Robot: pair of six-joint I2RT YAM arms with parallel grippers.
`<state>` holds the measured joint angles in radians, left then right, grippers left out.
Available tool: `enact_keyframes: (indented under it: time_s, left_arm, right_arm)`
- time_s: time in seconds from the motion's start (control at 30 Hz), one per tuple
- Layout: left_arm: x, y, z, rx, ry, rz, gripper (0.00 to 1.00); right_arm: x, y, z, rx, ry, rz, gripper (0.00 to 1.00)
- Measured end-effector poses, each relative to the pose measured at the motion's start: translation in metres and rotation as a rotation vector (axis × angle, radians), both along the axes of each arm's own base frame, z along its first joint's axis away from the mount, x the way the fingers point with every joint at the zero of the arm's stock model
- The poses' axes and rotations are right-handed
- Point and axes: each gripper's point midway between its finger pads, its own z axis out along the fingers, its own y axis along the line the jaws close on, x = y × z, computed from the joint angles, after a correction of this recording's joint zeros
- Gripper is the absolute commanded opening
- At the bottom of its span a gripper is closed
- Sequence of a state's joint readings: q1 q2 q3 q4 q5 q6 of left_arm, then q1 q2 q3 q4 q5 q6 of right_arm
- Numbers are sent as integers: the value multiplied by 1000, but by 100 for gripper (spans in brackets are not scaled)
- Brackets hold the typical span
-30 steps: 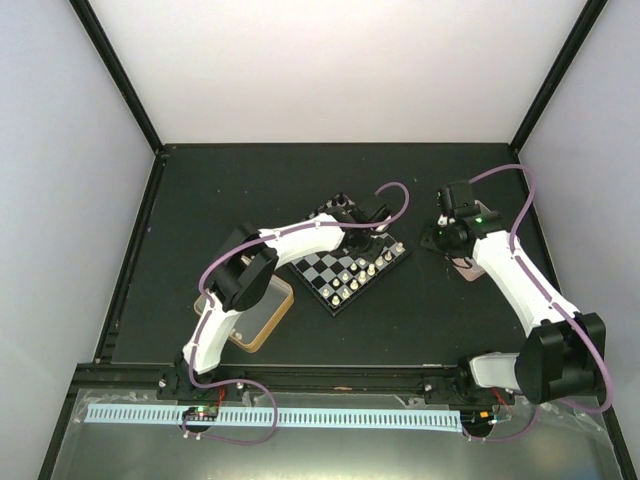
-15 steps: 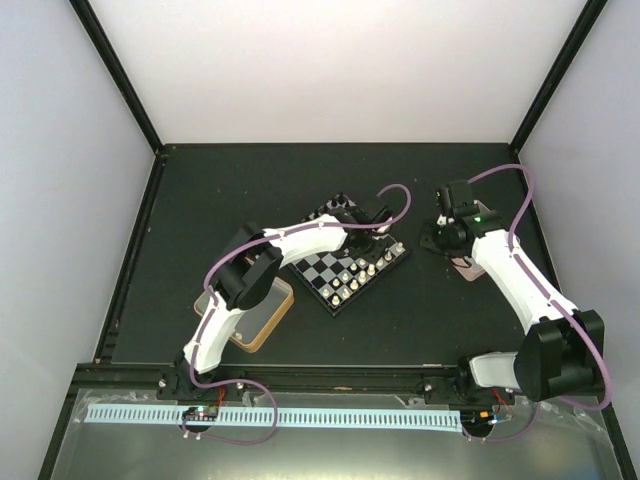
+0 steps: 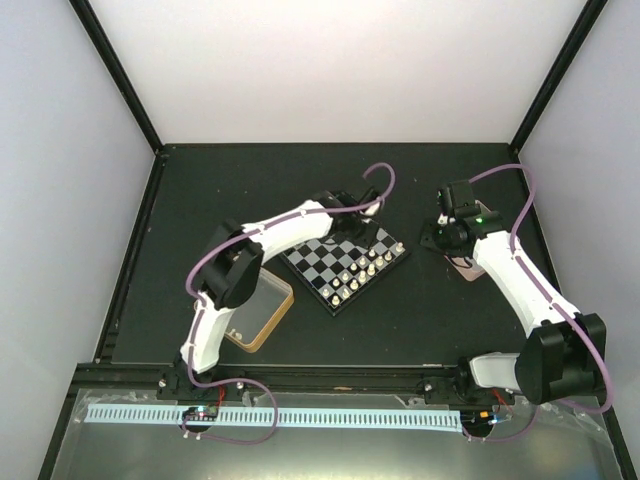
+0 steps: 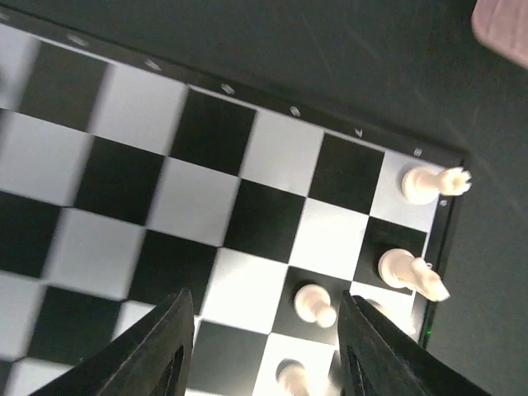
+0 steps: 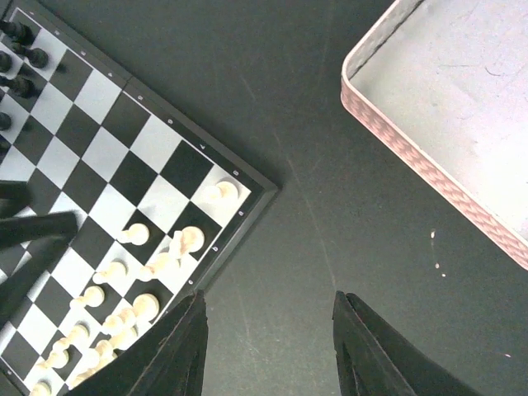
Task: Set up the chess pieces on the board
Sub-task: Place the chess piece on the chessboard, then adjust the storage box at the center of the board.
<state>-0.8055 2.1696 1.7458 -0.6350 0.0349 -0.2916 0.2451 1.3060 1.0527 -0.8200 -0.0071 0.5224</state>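
Hovering over board (image 4: 206,206) | white pawns below left fingers (image 4: 161,355), touching neither

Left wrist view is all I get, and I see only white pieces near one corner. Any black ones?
Observer: Yes, black chess pieces stand at the far side of the board, seen from the right wrist.
Operator: And the other claw?
Observer: The right claw hangs open and empty over the dark table, between the board and a pink-rimmed tray.
Operator: Anything else?
Observer: A gold-rimmed tin lies left of the board, partly under the left arm.
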Motion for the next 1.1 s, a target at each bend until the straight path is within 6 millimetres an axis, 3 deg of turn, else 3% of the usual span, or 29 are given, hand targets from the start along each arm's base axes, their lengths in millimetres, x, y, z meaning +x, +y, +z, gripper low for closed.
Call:
enact_keyframes:
  time_s: [0.13, 0.23, 0.3, 0.37, 0.47, 0.6, 0.7, 0.87, 1.1]
  left_arm:
    - [9, 19, 53, -46, -64, 27, 54]
    - [5, 46, 100, -77, -143, 47, 59]
    - [-3, 70, 120, -75, -177, 71, 63]
    - [-12, 99, 126, -46, -194, 111, 66]
    - [-22, 155, 111, 37, -164, 216, 66]
    - [-41, 233, 67, 160, -37, 403, 66]
    - [-63, 276, 43, 224, 55, 513, 62]
    - [-85, 316, 30, 277, 129, 628, 58]
    - [-83, 354, 26, 308, 161, 753, 44]
  right_arm:
    - [2, 4, 2, 19, -10, 7, 44]
    - [4, 6, 3, 35, -19, 9, 44]
    - [5, 8, 4, 42, -23, 11, 44]
    - [6, 9, 5, 50, -27, 11, 44]
    - [6, 12, 4, 67, -30, 12, 44]
    - [5, 14, 1, 88, -19, 10, 44]
    - [5, 16, 0, 98, -18, 9, 44]
    - [8, 19, -6, 105, 0, 10, 44]
    - [9, 22, -21, 109, 53, 9, 44]
